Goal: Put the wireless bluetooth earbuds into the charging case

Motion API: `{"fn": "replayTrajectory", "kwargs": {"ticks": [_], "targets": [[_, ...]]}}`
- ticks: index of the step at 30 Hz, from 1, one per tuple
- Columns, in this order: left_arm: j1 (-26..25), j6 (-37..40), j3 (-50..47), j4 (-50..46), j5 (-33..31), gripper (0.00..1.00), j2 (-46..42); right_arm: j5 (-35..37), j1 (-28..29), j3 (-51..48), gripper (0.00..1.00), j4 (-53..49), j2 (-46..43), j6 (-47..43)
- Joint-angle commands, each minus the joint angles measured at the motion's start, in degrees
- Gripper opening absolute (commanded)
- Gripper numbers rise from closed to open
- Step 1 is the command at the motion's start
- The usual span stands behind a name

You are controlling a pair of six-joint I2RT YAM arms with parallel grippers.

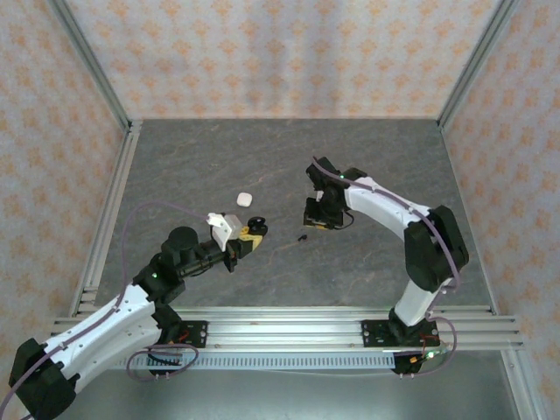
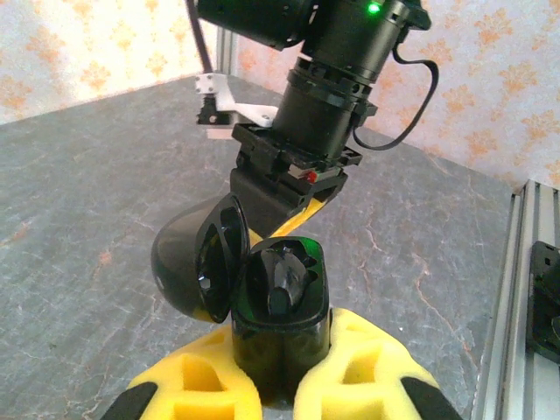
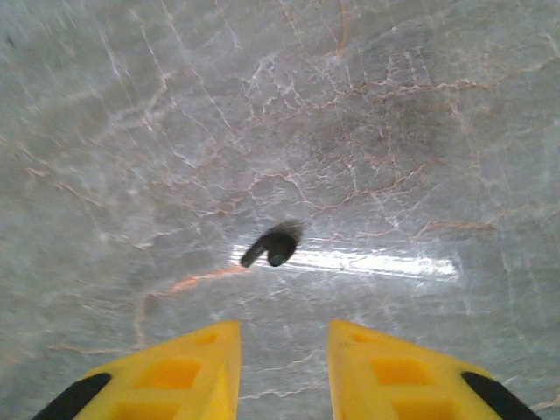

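My left gripper (image 2: 280, 389) is shut on a black charging case (image 2: 282, 337), which stands upright between its yellow fingers with the lid (image 2: 197, 267) swung open to the left. A dark earbud-like shape (image 2: 282, 282) sits inside the case. In the top view the left gripper (image 1: 251, 239) holds the case left of centre. A black earbud (image 3: 273, 245) lies loose on the table just ahead of my right gripper (image 3: 284, 367), which is open with nothing between its fingers. From above, that earbud (image 1: 302, 237) lies just below-left of the right gripper (image 1: 317, 220).
A small white rounded object (image 1: 245, 199) lies on the grey marble table (image 1: 376, 157) behind the left gripper. The right arm's wrist (image 2: 315, 131) hangs to the right of the held case. Aluminium rails (image 1: 289, 328) run along the near edge, and papered walls enclose the table.
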Motion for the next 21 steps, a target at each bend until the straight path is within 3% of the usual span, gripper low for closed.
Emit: {"fn": "replayTrajectory", "kwargs": {"ticks": [1,13,21], "targets": [[-0.40,0.06,0.47,0.49,-1.12,0.00,-1.10,0.54,1.32,-5.04,0.36,6.60,-2.96,9.26],[-0.40,1.77,0.74,-2.21,-1.25,0.00,-3.03,3.63,4.57,-9.59,0.40,16.35,-0.30,18.62],[-0.40,1.91,0.12,-3.26,-1.93,0.00,-4.92,5.07,4.75,-8.11,0.38,14.75,3.29,18.15]]}}
